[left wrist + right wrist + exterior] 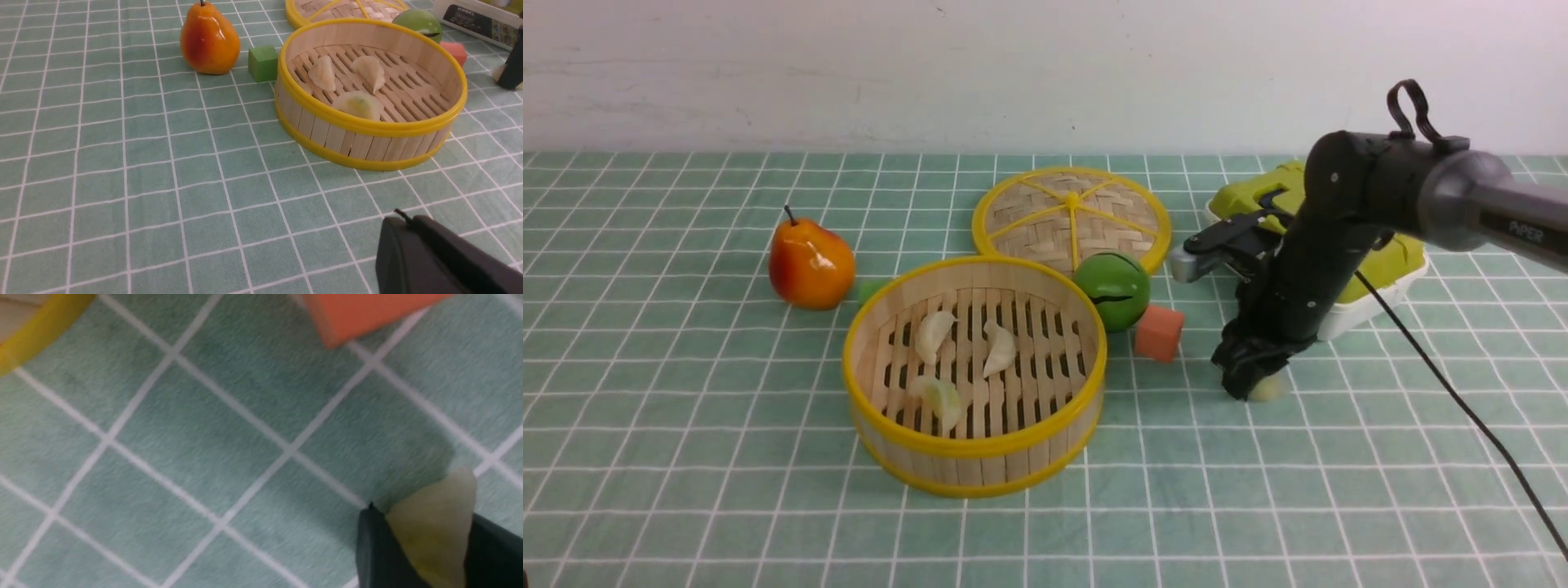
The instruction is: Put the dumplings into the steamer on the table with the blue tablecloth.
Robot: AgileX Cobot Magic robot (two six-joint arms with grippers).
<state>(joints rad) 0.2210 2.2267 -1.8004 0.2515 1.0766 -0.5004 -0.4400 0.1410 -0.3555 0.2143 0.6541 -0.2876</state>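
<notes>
Front view showed three dumplings (999,349) in the steamer (974,445); my right hand (1247,385) pinched the fourth dumpling (433,522) on the surface (686,449) toward its right edge, not yet lifted; left hand (408,228) closed, empty

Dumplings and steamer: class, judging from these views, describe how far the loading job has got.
Done: three dumplings lie on the slatted floor of the steamer. In hand: the right gripper is down at the tablecloth, closed on the fourth dumpling, which is not yet lifted. Left: carry that one into the steamer and release it there.
</notes>
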